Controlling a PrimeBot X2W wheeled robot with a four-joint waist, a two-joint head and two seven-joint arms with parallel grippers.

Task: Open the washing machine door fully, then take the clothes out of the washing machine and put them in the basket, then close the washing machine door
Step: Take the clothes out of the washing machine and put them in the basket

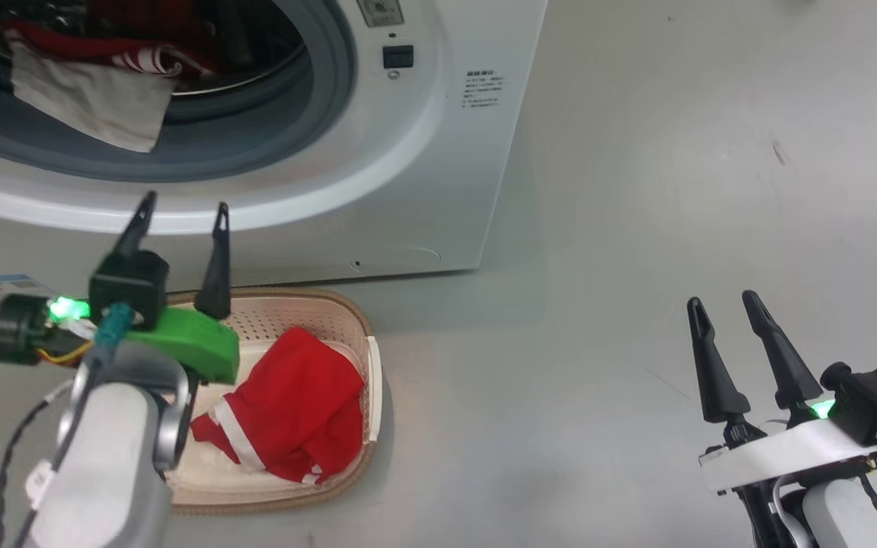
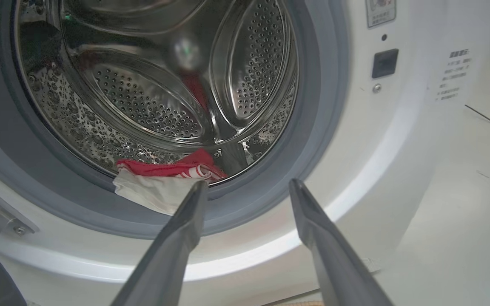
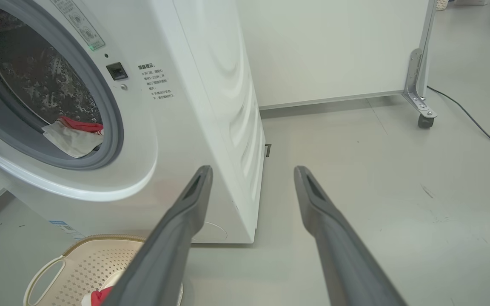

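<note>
Bright, even light, soft shadow on the floor [image 1: 530,304] beside the machine [image 1: 423,190], glints on the drum [image 2: 151,106], curved wrist-view edges.

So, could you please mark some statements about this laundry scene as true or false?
1. A red garment lies in the basket. True.
2. The drum is empty. False: red and white clothes drape over the washing machine's grey seal.
3. The left jaws stand open, facing the drum opening. True.
4. The right jaws hold a garment. False: they are open and empty, above the floor.
5. The basket stands on the machine. False: it stands on the floor before it.
</note>
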